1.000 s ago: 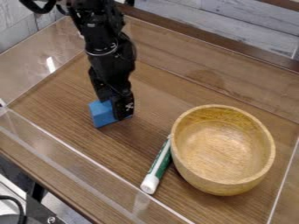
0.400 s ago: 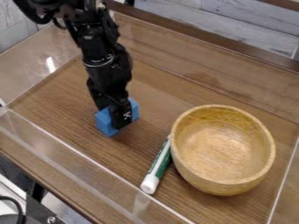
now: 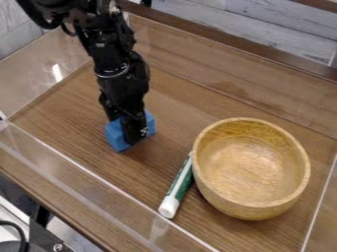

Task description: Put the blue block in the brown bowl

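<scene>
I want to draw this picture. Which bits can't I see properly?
- Camera view: the black robot hand covers the top of the small bright-blue block.
- The hand's fingertips are too small to make out.
- The round light-brown wooden bowl hides part of the white-and-green marker pen.

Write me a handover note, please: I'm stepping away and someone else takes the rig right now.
Gripper: pointing straight down, shut on the blue block, which still sits on the wooden table.
Brown bowl: empty, to the right of the block; a white-and-green marker pen leans against its left side.
Done: block grasped.
Left: lift, carry across to the bowl, release inside.
</scene>
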`<state>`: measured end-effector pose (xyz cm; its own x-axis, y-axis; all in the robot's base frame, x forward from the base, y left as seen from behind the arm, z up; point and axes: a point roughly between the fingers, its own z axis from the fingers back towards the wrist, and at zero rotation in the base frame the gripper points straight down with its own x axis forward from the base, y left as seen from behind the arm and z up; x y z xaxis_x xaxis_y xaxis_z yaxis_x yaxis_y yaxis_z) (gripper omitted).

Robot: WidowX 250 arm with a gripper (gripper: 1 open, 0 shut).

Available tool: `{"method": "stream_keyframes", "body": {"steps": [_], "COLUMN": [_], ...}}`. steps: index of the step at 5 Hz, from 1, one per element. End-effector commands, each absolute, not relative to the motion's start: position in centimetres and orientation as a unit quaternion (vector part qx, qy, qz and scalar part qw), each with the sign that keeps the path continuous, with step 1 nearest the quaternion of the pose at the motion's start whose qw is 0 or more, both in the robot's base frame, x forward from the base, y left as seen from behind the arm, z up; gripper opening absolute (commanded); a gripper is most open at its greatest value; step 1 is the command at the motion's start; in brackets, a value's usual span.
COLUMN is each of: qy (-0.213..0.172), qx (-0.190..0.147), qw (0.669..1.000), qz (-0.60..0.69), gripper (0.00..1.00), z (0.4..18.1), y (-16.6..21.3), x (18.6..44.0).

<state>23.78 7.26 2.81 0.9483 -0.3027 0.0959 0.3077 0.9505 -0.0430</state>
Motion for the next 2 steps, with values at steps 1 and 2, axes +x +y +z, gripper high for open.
{"method": "stream_keyframes", "body": {"steps": [1, 2], "qy": [-0.069, -0.068], "qx": [-0.008, -0.004], "qw": [0.986, 0.987], "qz": [-0.151, -0.144], "gripper": [0.00, 0.00], "z": [5.26, 6.11], "y": [7.51, 7.38], "x": [24.88, 24.98]}}
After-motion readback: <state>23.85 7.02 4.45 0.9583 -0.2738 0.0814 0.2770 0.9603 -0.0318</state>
